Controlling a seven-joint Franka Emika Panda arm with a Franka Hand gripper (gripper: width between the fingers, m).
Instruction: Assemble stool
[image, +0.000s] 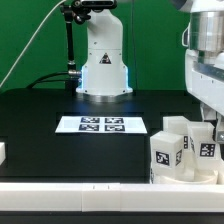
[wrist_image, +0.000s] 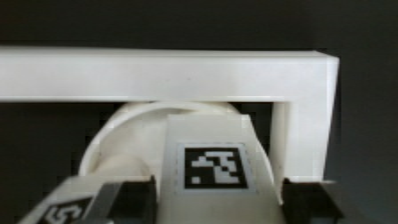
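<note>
In the wrist view a white stool leg (wrist_image: 214, 150) with a black-and-white tag stands between my two fingers (wrist_image: 107, 200), which press on both its sides. Behind it a curved white part (wrist_image: 128, 125), probably the seat's rim, lies against a white angled wall (wrist_image: 178, 75). My gripper (wrist_image: 217, 205) is shut on this leg. In the exterior view the gripper (image: 198, 130) hangs low at the exterior view's right, among white tagged stool parts (image: 166, 150). Another tagged part (image: 208, 150) shows beside it. The seat is mostly hidden there.
The marker board (image: 100, 124) lies flat mid-table in front of the robot base (image: 104, 60). A white rail (image: 90, 186) runs along the table's front edge. A small white piece (image: 2, 152) sits at the exterior view's left edge.
</note>
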